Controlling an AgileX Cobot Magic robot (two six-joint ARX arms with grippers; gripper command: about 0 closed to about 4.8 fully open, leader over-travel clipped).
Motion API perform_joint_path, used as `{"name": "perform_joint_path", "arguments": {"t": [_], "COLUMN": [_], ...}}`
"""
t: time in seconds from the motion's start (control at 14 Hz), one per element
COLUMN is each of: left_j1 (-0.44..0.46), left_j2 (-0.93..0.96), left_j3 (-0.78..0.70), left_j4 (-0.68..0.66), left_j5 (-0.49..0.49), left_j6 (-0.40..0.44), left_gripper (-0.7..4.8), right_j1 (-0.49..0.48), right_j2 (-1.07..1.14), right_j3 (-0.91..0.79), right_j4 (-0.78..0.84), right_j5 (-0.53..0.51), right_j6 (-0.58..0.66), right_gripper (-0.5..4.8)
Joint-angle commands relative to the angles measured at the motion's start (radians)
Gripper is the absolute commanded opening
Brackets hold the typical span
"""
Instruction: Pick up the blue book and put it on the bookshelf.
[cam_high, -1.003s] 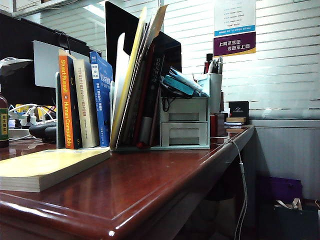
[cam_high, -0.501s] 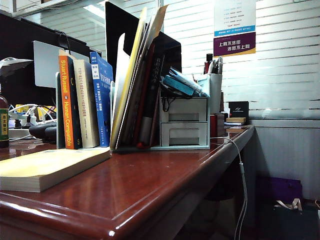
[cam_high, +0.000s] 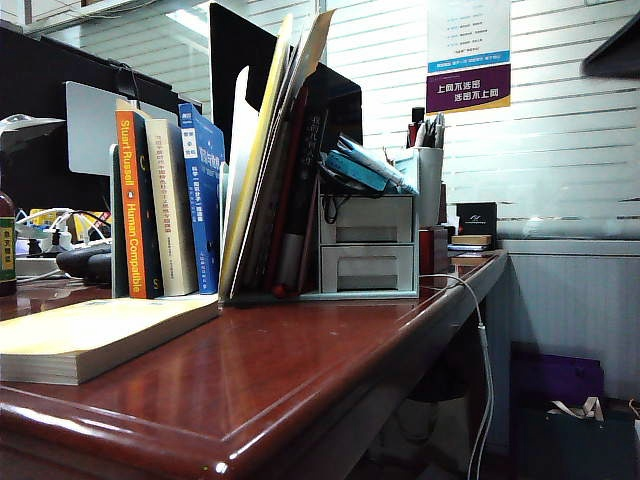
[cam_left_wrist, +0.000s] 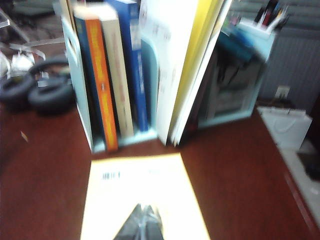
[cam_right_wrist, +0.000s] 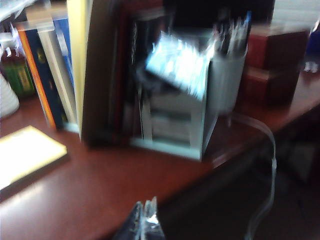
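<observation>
Blue book already upright in bookshelf, centre-left; task looks done. Dark arm newly at upper right. Left gripper and right gripper both closed, empty.

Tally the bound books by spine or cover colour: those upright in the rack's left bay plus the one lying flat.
Orange: 1
Black: 1
Cream: 1
Blue, the blue book: 1
Pale yellow, flat on the desk: 1
Total: 5

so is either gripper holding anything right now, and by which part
Nothing is held. The left gripper is shut and empty above the pale yellow book; the right gripper looks shut and empty too. The blue book stands upright in the bookshelf.
</observation>
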Motion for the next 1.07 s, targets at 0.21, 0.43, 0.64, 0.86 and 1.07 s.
{"name": "perform_joint_path", "arguments": {"t": [0.21, 0.43, 0.64, 0.86, 1.07], "left_j1": [0.001, 0.001, 0.136, 0.471, 0.500], "left_j2": [0.001, -0.002, -0.004, -0.004, -0.004], "left_j3": [-0.147, -0.166, -0.203, -0.203, -0.203], "left_j4": [0.120, 0.135, 0.204, 0.205, 0.205], "left_j5": [-0.001, -0.030, 0.028, 0.253, 0.150], "left_j6": [-0.093, -0.092, -0.090, 0.001, -0.003], "left_gripper": [-0.06, -0.06, -0.06, -0.06, -0.06], "right_j1": [0.000, 0.000, 0.000, 0.000, 0.000], "right_j2": [-0.001, -0.001, -0.001, -0.001, -0.001], "right_j3": [0.003, 0.003, 0.003, 0.003, 0.003], "right_j4": [-0.030, -0.030, -0.031, -0.038, -0.037], "right_j5": [0.004, 0.003, 0.004, 0.003, 0.003], "right_j6": [0.000, 0.000, 0.000, 0.000, 0.000], "right_gripper": [0.00, 0.00, 0.00, 0.00, 0.00]}}
